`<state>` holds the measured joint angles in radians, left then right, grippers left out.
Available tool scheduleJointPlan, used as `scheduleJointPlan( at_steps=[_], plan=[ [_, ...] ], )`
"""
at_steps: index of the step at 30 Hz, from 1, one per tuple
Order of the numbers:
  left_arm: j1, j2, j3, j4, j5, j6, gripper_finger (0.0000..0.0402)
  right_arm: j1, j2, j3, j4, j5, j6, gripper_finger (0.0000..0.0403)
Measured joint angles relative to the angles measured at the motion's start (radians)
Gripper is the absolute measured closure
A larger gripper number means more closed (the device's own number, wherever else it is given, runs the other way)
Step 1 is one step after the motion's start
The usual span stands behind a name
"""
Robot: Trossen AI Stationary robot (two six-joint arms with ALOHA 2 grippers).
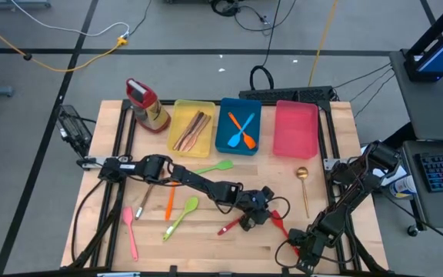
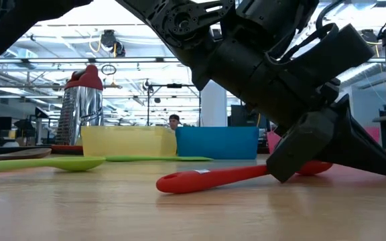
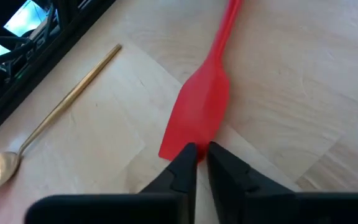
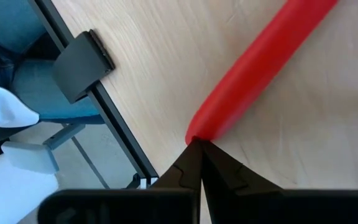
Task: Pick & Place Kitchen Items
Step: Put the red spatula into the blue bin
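High view: the left pincer reaches to five o'clock on the wooden surface, over a red spatula. The right pincer sits low at the five o'clock corner, beside a second red utensil. Wooden spoons lie in the yellow tray and orange utensils in the blue tray, both toward twelve o'clock; the pink tray holds nothing visible. A gold spoon lies at three o'clock, green spoons and a pink one toward seven.

Low view: the red spatula lies flat, its far end under the pincer. It looks light, stiff and smooth, so probably slippery.

Left wrist view: the fingers stand nearly together, touching the spatula's blade edge; whether they pinch it cannot be told. The narrow handle seems the surer hold.

Right wrist view: the fingers are clenched together, tips touching a red rounded handle end, not gripping it.
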<state>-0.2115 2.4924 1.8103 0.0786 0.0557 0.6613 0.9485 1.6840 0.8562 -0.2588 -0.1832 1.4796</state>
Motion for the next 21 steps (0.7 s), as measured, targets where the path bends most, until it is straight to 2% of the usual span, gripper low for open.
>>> scheduleJointPlan(
  at_steps=[4, 13, 21],
  plan=[
    [-0.003, 0.0, 0.0, 0.024, 0.0, 0.018, 0.0395, 0.0, 0.0, 0.0, 0.0, 0.016, 0.0, 0.0403],
    [-0.013, 0.0, 0.0, 0.032, -0.004, 0.018, 0.0398, 0.0, 0.0, 0.0, 0.002, 0.027, -0.007, 0.0403],
    [-0.05, -0.006, 0.004, 0.011, -0.115, 0.08, 0.0399, 0.0, -0.028, -0.001, -0.007, 0.03, -0.053, 0.0403]
  ],
)
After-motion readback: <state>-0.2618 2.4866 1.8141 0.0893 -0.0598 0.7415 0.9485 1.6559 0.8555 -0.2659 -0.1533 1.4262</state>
